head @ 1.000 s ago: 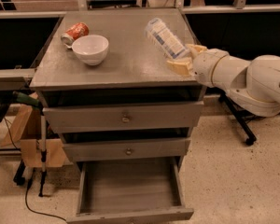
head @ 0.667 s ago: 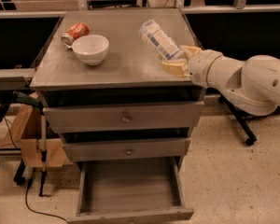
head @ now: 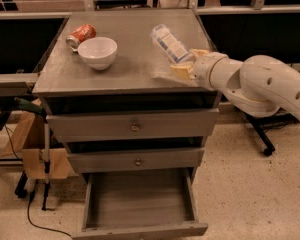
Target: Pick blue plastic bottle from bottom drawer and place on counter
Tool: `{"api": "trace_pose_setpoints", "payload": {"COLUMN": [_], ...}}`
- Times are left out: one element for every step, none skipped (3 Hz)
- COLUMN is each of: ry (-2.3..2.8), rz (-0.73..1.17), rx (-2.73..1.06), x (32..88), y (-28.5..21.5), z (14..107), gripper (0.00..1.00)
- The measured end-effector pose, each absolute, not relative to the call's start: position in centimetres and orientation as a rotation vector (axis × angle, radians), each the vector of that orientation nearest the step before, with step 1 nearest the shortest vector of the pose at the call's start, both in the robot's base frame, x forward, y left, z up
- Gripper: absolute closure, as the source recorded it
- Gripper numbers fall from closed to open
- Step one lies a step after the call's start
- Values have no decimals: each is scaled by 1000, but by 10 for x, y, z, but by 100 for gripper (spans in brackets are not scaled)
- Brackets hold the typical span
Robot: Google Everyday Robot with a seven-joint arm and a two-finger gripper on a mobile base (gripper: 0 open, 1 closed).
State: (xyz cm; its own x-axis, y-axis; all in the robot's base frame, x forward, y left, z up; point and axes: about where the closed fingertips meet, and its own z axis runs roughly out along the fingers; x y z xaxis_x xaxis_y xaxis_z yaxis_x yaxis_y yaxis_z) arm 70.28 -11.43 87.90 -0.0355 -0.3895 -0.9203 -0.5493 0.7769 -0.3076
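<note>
The arm point(head: 270, 81) reaches in from the right side of the cabinet, and its gripper point(head: 186, 61) sits over the counter point(head: 130, 71) close to the right edge, nearer the front corner than the back. The blue plastic bottle point(head: 168, 43) is caught in it: the bottle's near end sits between the two yellowish fingers point(head: 179, 71), which are closed in against it from either side. The rest of the bottle sticks out slantwise toward the back-left, over the right half of the top. I can't tell whether its far end touches the surface or hangs just above it.

On the left half of the top a white bowl point(head: 97, 51) stands upright. An orange-red soda can point(head: 81, 34) lies on its side just behind the bowl.

Below, the bottom drawer point(head: 140, 204) is pulled well out, its grey inside showing. The two upper drawers point(head: 135, 127) are nearly shut.
</note>
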Motion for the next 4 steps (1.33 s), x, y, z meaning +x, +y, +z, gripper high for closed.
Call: {"api": "trace_pose_setpoints", "payload": {"ry": [1721,1739,1714,1713], "rz": [58,22,23,23], "rx": [-689,-640,-620,-619], "x": [719,722,723,723], "y": [-143,-168,-177,-178], "z": [858,851,854,855], "gripper": [74,50,27,4]}}
